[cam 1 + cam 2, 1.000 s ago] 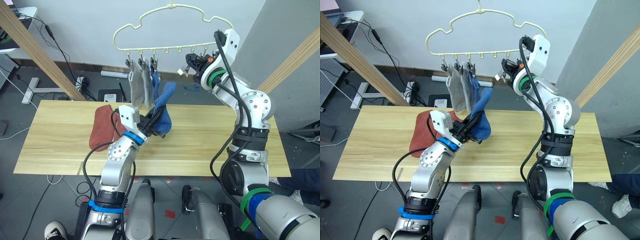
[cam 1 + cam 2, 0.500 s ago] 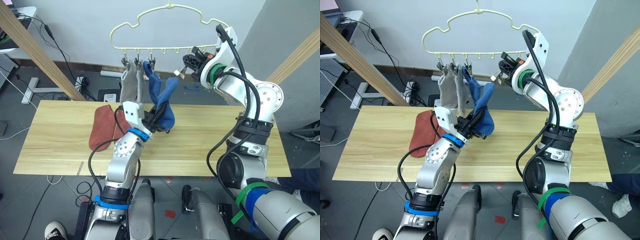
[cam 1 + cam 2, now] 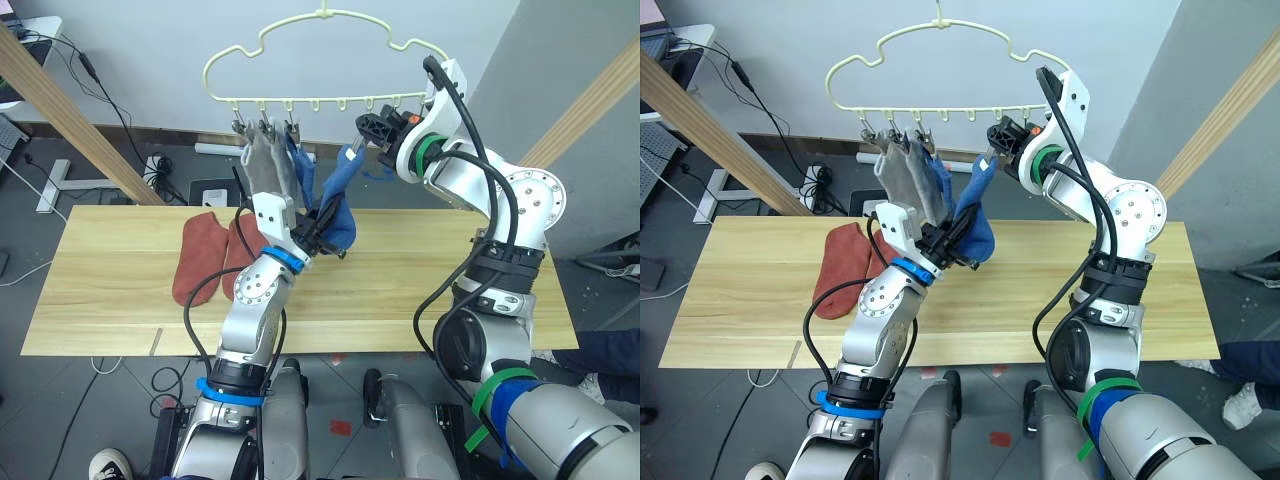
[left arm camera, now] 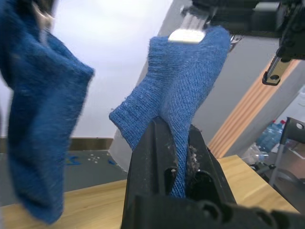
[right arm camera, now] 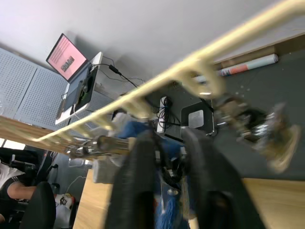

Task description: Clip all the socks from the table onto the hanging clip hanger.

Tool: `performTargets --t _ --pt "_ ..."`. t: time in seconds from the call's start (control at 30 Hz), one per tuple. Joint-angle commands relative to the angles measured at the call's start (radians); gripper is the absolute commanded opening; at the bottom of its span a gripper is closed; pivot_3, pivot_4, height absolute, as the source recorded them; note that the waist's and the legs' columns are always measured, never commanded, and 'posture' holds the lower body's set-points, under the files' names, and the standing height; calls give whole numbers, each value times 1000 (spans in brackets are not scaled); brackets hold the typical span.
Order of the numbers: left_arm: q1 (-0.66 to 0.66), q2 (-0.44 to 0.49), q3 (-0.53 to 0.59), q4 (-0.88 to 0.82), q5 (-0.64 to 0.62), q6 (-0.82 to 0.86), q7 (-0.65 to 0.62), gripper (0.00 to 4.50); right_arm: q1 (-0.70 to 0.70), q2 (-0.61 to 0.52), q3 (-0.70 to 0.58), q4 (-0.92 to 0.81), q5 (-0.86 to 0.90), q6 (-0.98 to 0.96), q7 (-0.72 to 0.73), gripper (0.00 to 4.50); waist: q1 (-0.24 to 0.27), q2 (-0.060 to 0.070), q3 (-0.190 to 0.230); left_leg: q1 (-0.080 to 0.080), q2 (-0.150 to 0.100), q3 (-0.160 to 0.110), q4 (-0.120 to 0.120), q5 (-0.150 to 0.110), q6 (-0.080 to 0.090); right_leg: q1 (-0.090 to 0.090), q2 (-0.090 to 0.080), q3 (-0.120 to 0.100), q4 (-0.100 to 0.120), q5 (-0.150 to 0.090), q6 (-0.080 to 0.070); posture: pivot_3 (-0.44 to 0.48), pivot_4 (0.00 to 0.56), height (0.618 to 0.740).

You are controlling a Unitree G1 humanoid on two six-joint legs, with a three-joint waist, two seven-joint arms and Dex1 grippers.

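The tabletop (image 3: 450, 290) of light planks carries two rust-red socks (image 3: 205, 255) lying side by side toward its left half, touching each other. Above its far edge hangs the pale-yellow clip hanger (image 3: 325, 60). Two light grey socks (image 3: 265, 172) and one blue sock (image 3: 303, 180) hang from the clips at its left end. A second blue sock (image 3: 338, 205) is raised between the two arms. The left end effector (image 3: 318, 233) is closed on its lower part, fabric pinched between the fingers (image 4: 157, 152). The right end effector (image 3: 366, 130) is beside this sock's upper tip at the hanger's clip row; whether its fingers are parted or closed cannot be determined.
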Motion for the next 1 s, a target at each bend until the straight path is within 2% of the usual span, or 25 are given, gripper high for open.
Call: performTargets --t 0.03,0.23,0.33,0.37,0.4,0.57,0.7,0.8,0.93,1.0 --pt "-18 -7 -11 -18 4 -24 -9 0 15 -25 -5 7 20 21 9 2248 -3 0 0 0 0 0 0 0 0 0 0 0 0 0 0 128 371 740" --pt "-59 -12 -19 42 14 -26 -13 0 -30 -58 -86 -10 235 133 78 4454 -15 0 0 -7 0 0 0 0 0 -6 1 0 1 0 0 119 377 740" --pt "-84 -13 -15 78 12 -33 -24 0 -3 -133 -73 -58 316 218 132 4454 -20 0 0 -9 0 0 0 0 0 -8 1 0 0 1 -1 108 380 740" --pt "-89 -13 -13 86 8 -33 -28 552 11 -156 -65 -71 332 235 145 4494 -22 0 0 -10 0 -1 0 0 0 -9 1 0 0 1 -1 108 380 740" --pt "-94 -10 -10 94 3 -28 -36 720 31 -188 -51 -92 343 251 171 4494 -23 0 0 -11 0 -1 0 0 0 -10 1 0 0 1 -1 106 380 740" --pt "-88 55 21 95 -38 40 -98 2248 197 -382 77 -253 317 233 352 4494 -26 0 0 -11 -1 -1 0 0 1 -9 1 1 0 0 0 108 382 740" --pt "-1 191 56 -8 -106 181 -191 3510 356 -505 187 -375 222 90 507 4494 -44 0 0 -11 0 0 0 0 1 -11 2 3 1 0 0 115 383 740" --pt "106 342 133 -111 -175 312 -259 4486 537 -587 276 -447 92 -80 629 4494 -55 0 0 -11 1 0 -1 0 1 -13 3 3 1 0 0 130 385 740" --pt "206 490 265 -190 -294 495 -283 4486 708 -643 358 -457 -118 -315 676 4494 -52 2 1 -11 3 0 -1 0 0 -14 6 3 2 0 0 180 379 740" --pt "241 553 309 -205 -269 545 -243 4486 787 -672 379 -455 -206 -414 705 4494 -49 2 2 -11 3 1 0 1 0 -15 5 4 2 0 1 193 375 740"
